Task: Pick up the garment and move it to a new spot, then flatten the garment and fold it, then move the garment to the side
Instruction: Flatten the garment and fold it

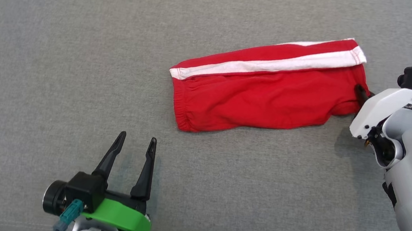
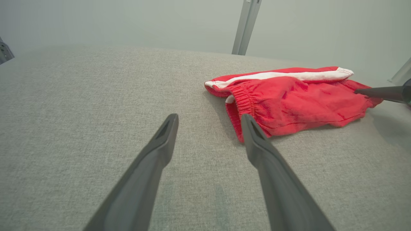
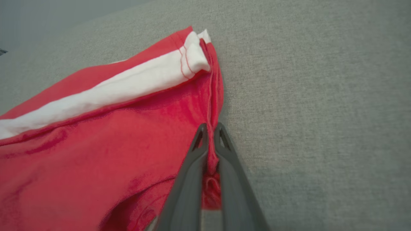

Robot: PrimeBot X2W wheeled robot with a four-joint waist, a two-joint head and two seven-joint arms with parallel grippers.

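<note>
Tools first: my left tool (image 1: 138, 136) nearest, spread wide, empty, low on worktop (image 1: 40, 73). Red shorts (image 1: 262, 98) lie further out, up and right of it, long axis left-right, waistband end toward it. At far end my right tool (image 3: 211, 128) pinches hem, so right arm leads imo.
</note>
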